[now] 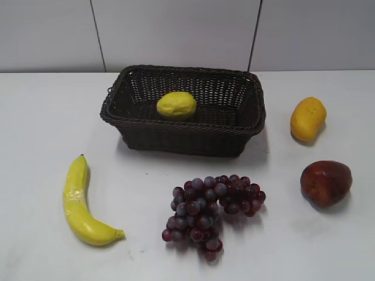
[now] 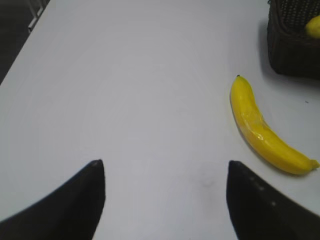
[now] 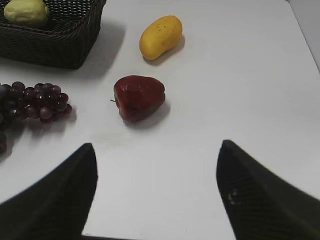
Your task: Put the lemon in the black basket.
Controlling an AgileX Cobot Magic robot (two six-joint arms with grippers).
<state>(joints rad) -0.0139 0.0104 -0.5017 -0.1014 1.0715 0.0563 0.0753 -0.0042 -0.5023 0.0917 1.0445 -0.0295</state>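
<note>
The pale yellow lemon [image 1: 176, 106] lies inside the black basket [image 1: 134, 125] at the back middle of the table. It also shows in the right wrist view [image 3: 26, 12], inside the basket [image 3: 55, 47], and as a sliver in the left wrist view [image 2: 314, 26] in the basket [image 2: 292, 50]. Neither gripper shows in the exterior view. My left gripper [image 2: 165, 167] is open and empty over bare table, left of the banana. My right gripper [image 3: 156, 150] is open and empty, short of the red apple.
A banana [image 1: 82, 204] lies at the front left. A bunch of purple grapes [image 1: 212, 208] lies in front of the basket. An orange-yellow mango [image 1: 307, 119] and a red apple [image 1: 326, 182] lie at the right. A tiled wall stands behind the table.
</note>
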